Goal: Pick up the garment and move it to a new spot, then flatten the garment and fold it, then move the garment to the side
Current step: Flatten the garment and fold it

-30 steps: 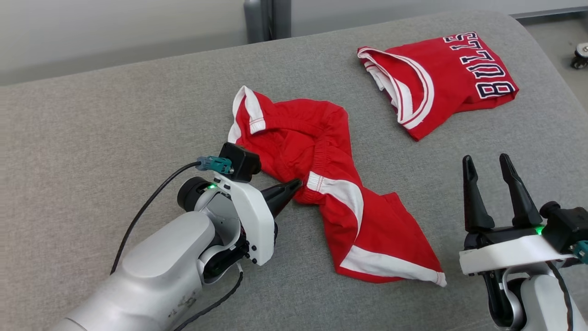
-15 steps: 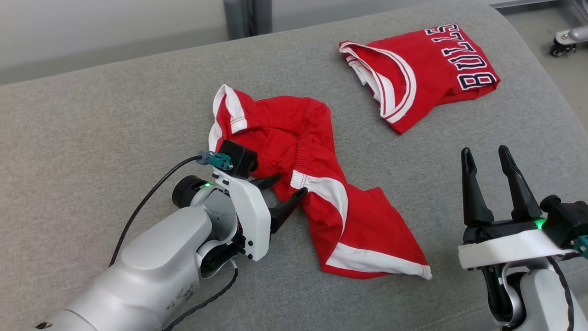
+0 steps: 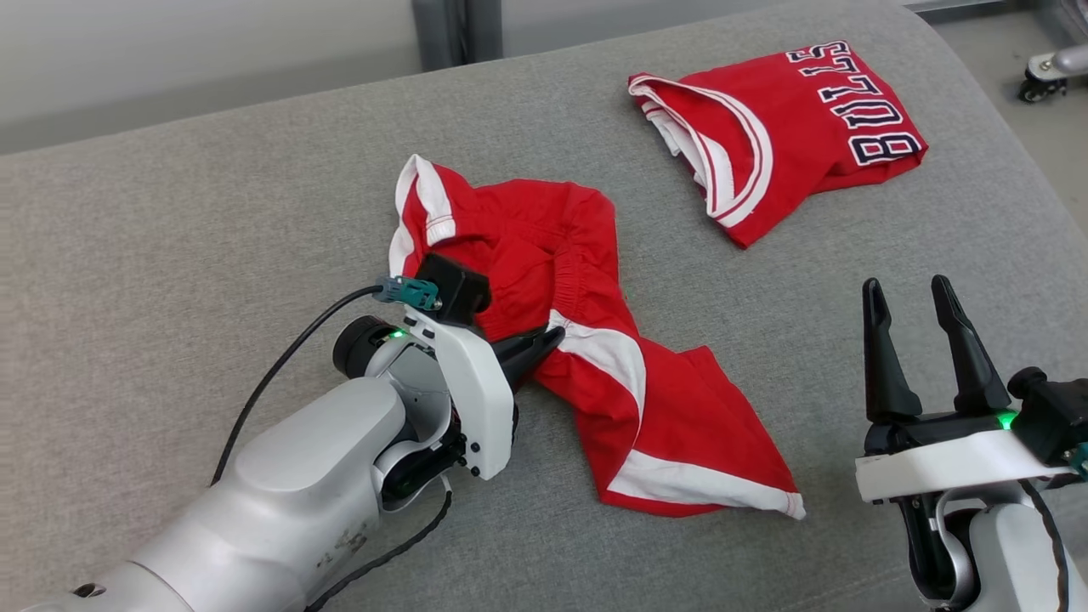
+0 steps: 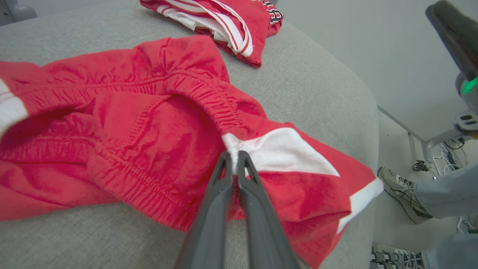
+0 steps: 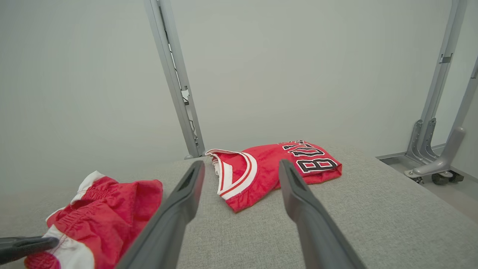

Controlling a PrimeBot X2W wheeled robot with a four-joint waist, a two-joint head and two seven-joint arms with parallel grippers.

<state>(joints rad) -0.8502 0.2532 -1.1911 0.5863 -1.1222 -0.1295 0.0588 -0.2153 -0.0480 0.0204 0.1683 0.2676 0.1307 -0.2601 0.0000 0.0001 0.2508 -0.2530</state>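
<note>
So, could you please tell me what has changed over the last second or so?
The left pincer, which stood open half a second ago, has closed on the red shorts at the white trim by the waistband. The shorts still lie on the grey cushion. The right pincer stays open and idle, and the folded Bulls jersey lies where it was.

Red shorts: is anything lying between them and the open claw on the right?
Nothing visible: only bare grey cushion separates the right gripper from the shorts. The folded jersey lies farther back, off that path. The left gripper is shut on the shorts.
</note>
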